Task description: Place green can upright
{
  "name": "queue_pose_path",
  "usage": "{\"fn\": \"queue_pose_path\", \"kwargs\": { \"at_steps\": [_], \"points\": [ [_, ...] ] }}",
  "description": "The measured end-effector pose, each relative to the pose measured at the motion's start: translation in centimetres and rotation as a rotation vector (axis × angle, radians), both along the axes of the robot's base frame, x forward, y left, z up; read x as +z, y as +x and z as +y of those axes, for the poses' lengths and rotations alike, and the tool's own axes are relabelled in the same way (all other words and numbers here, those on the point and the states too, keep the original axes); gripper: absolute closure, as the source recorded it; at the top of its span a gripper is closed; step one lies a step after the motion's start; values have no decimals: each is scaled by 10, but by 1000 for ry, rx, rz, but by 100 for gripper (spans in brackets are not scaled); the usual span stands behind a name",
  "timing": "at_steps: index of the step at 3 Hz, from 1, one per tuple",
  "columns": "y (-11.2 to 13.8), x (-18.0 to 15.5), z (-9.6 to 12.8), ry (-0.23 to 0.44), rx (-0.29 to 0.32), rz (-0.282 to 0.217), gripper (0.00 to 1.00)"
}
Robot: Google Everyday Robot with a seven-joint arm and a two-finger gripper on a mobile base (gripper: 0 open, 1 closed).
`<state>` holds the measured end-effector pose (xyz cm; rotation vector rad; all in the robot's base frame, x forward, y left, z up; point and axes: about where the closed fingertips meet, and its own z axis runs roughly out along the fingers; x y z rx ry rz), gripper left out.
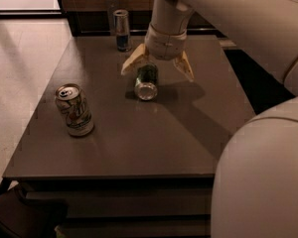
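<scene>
The green can [146, 81] lies on its side near the middle of the dark table [139, 138], its shiny silver end facing me. My gripper [158, 70] hangs just above and behind the can, open, with its two pale fingers [131, 61] spread to either side of the can's far end. The fingers are not touching the can as far as I can see.
A white can with green-red print [74, 109] stands upright at the left of the table. A slim tall silver-and-blue can [121, 29] stands upright at the table's far edge. My large pale arm fills the right side of the view.
</scene>
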<state>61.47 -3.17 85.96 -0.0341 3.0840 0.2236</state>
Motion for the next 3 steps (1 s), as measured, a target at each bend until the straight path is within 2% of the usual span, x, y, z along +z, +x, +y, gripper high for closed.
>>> {"fn": "queue_pose_path", "kwargs": {
  "at_steps": [1,2,3],
  "points": [
    [6,-21,4,14,29,-28,0],
    [19,-34,8,2,65,-27,0],
    [35,-32,10,-35,97,-20,0]
  ]
}}
